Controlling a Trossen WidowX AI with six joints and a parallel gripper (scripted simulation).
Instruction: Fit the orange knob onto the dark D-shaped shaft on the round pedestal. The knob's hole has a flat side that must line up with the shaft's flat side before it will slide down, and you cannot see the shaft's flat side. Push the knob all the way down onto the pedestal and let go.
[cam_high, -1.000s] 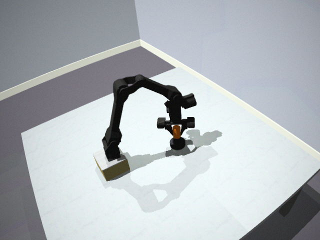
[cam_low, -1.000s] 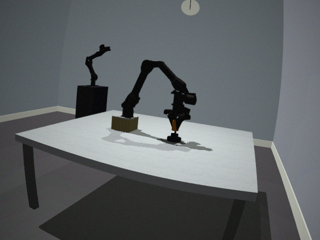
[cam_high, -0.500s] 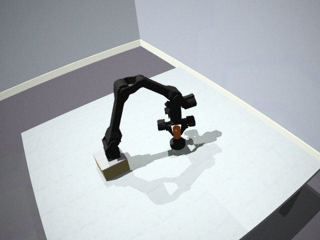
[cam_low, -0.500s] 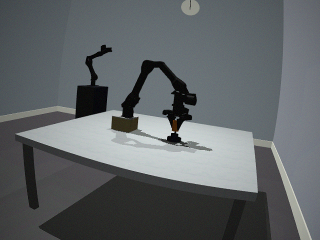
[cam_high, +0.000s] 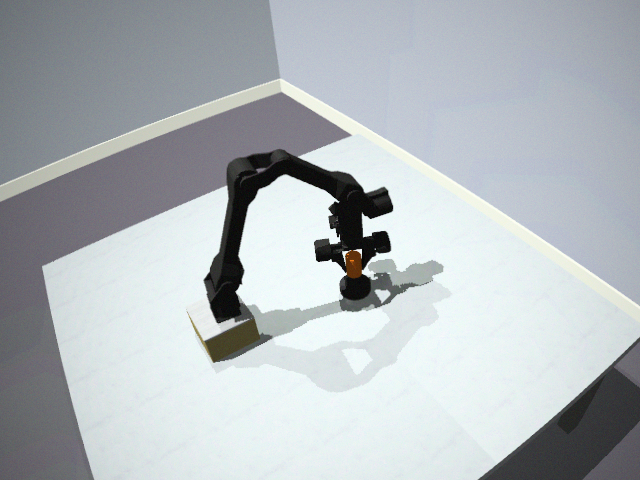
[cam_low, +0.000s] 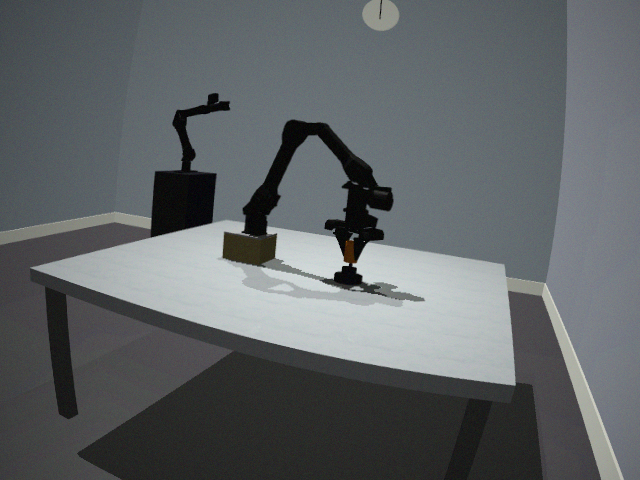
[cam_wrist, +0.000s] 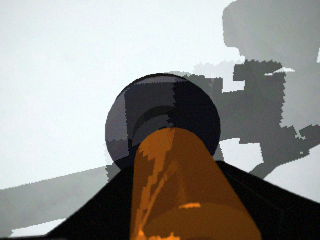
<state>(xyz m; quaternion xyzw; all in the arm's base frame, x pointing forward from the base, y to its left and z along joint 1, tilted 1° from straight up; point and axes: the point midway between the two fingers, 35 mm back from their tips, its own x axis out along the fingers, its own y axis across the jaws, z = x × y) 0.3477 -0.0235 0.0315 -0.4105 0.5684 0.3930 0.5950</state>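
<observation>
The orange knob (cam_high: 353, 264) (cam_low: 349, 251) (cam_wrist: 185, 180) is upright between the fingertips of my gripper (cam_high: 354, 267) (cam_low: 350, 255), which is shut on it. The dark round pedestal (cam_high: 355, 288) (cam_low: 347, 276) (cam_wrist: 197, 107) stands on the table right under the knob. In the exterior view a short dark piece of the shaft (cam_low: 350, 265) shows between the knob's lower end and the pedestal, so the knob is above the pedestal's top. Whether the shaft's tip is inside the hole cannot be told. The shaft's flat side and the knob's hole are hidden.
The arm's base stands on a wooden block (cam_high: 232, 341) (cam_low: 248, 249) on the white table (cam_high: 258, 423) (cam_low: 310, 320). Shadows of the arm fall around the pedestal. A second dark arm (cam_low: 181, 131) stands on a black stand (cam_low: 183, 201) behind the table.
</observation>
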